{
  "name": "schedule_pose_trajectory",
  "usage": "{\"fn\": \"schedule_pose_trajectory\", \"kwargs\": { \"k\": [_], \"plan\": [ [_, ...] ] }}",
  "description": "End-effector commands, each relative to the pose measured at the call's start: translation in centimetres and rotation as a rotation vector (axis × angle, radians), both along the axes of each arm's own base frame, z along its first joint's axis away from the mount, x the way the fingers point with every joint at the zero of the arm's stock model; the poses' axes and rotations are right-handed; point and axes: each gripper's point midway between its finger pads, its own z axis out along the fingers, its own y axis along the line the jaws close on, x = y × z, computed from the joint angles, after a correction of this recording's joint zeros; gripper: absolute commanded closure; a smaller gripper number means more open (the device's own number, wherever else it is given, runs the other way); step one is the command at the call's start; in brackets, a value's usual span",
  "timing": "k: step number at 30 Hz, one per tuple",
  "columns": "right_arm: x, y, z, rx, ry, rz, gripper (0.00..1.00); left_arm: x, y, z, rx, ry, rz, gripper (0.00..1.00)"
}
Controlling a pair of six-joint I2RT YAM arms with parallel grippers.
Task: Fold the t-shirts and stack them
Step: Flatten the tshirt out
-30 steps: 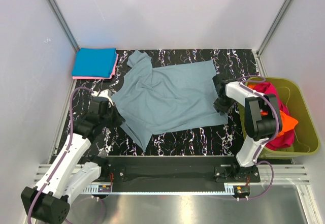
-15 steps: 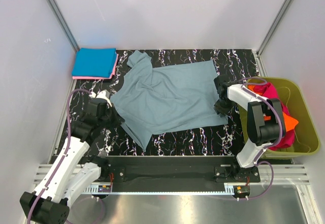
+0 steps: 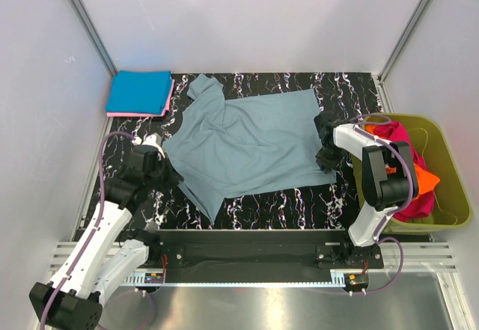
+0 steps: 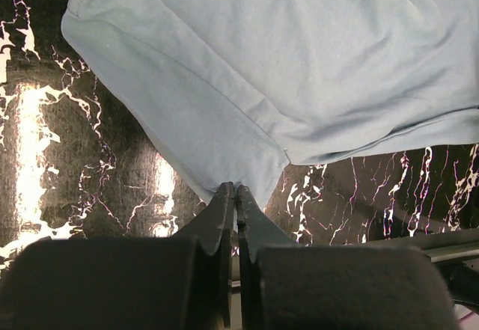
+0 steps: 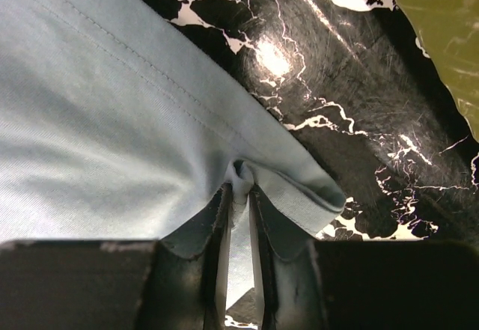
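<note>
Tension across the cloth looks like the thing to get right here: the dusty grey-blue soft cloth t-shirt (image 3: pixel 247 139) lies spread and somewhat rumpled on the black white-veined marble-pattern table (image 3: pixel 299 195), neck end toward the left arm and bottom hem toward the right, and only the right arm has hold of it. As I judge it, the step in hand is flattening the shirt before the first fold. To do it well, the two arms, once both have hold, should draw apart evenly and low over the table, just enough to take out the creases around the far sleeve without dragging the whole shirt sideways or tearing the hem from a shallow pinch.

The left gripper (image 4: pixel 236 189) has its jaws pressed fully together, and the pointed corner of the near sleeve runs right into their tips, so it appears to nip only the edge there, a thin bite that could slip. The right gripper (image 5: pixel 239 191) stands narrow, with a small bunched pleat of the stitched bottom hem caught between its fingers; the grip is near the hem's near corner, close to the olive-green plastic tub (image 3: pixel 449 165).

A bright blue folded t-shirt (image 3: pixel 138 92) lies on a pink folded t-shirt (image 3: pixel 171 99) at the far left corner, while a magenta t-shirt (image 3: pixel 400 135) and an orange t-shirt (image 3: pixel 420 176) wait in the tub
</note>
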Motion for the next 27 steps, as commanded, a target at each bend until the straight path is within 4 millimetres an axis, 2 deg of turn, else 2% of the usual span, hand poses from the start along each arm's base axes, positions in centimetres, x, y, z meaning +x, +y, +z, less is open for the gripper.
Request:
{"fn": "schedule_pose_trajectory", "kwargs": {
  "k": [1, 7, 11, 13, 14, 16, 17, 20, 21, 23, 24, 27],
  "plan": [
    [0.4, -2.9, -0.1, -0.098, -0.002, -0.069, 0.78, 0.9, -0.3, 2.2, -0.014, -0.064, -0.011, 1.00],
    [0.5, -3.1, -0.1, -0.117, 0.004, -0.035, 0.83, 1.1, -0.3, 3.4, -0.015, -0.085, -0.007, 1.00],
    [1.2, -3.2, 0.0, -0.125, 0.003, 0.006, 0.99, 1.3, -0.2, 4.2, -0.010, -0.092, 0.000, 1.00],
    [1.5, -2.8, 0.8, -0.101, -0.024, 0.015, 1.00, 1.4, -0.1, 4.9, -0.005, -0.107, 0.000, 1.00],
    [1.7, -2.6, 1.3, -0.091, -0.038, 0.021, 1.00, 1.6, 0.2, 6.0, 0.004, -0.129, 0.008, 1.00],
    [2.0, -1.7, 3.1, -0.039, -0.090, 0.047, 1.00, 1.9, 0.5, 7.3, 0.018, -0.159, 0.018, 1.00],
    [2.5, -1.2, 4.8, -0.017, -0.143, 0.066, 1.00, 2.3, 0.9, 9.1, 0.028, -0.199, 0.039, 1.00],
    [3.0, 0.6, 7.7, 0.066, -0.230, 0.115, 1.00, 2.9, 1.6, 11.6, 0.041, -0.255, 0.067, 1.00],
    [3.2, 1.4, 9.4, 0.105, -0.284, 0.147, 1.00, 3.1, 1.7, 13.3, 0.035, -0.294, 0.078, 1.00],
    [4.0, 2.3, 11.7, 0.141, -0.356, 0.207, 1.00, 3.4, 2.1, 14.9, 0.043, -0.331, 0.101, 1.00],
    [4.7, 2.9, 13.6, 0.171, -0.422, 0.240, 1.00, 3.6, 2.3, 16.5, 0.037, -0.367, 0.114, 1.00],
    [6.9, 3.7, 18.2, 0.179, -0.555, 0.315, 1.00, 4.3, 3.3, 19.4, 0.055, -0.434, 0.163, 1.00]
  ]
}}
